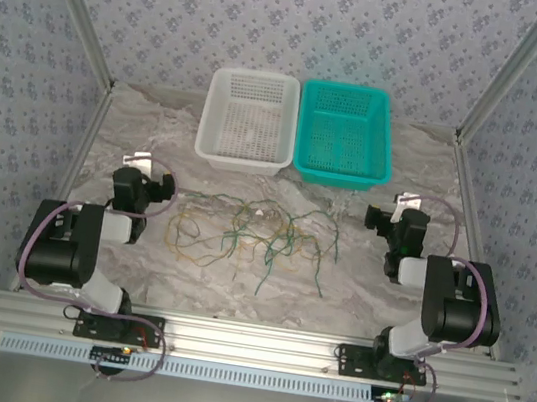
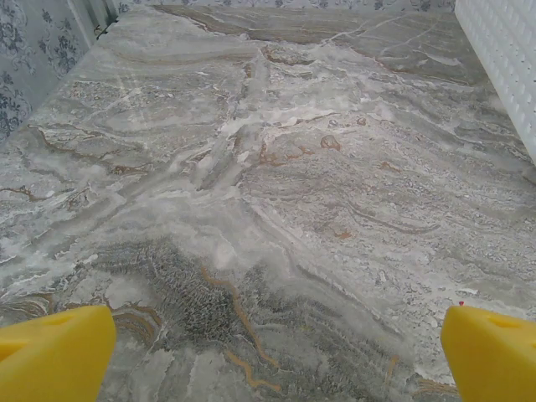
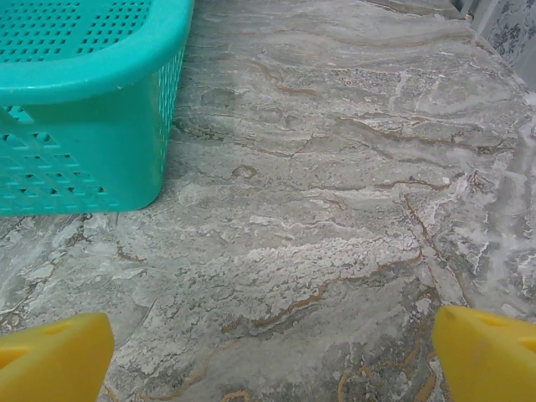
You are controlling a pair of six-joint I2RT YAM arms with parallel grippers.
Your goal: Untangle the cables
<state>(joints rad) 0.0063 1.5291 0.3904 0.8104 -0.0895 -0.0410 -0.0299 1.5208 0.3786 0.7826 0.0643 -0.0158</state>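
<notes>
Yellow fingertips of left hand spread wide, nothing between. Right hand likewise spread, empty. Cables lie in loose heap on bench, between both hands, on near side of white basket and teal basket. Step: opening, no strand taken yet. Next move likely calls for swinging one hand inward and pinching single outlying strand (crossings too fine to read; perhaps green tail at near edge).

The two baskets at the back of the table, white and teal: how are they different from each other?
Colour: the white basket is plain white, while the teal basket is bright blue-green. Position: the white basket stands on the left and the teal basket on the right, on the right arm's side. They share a rectangular shape, perforated walls and floor, and much the same size. Both look empty and sit side by side, long sides almost touching.
</notes>
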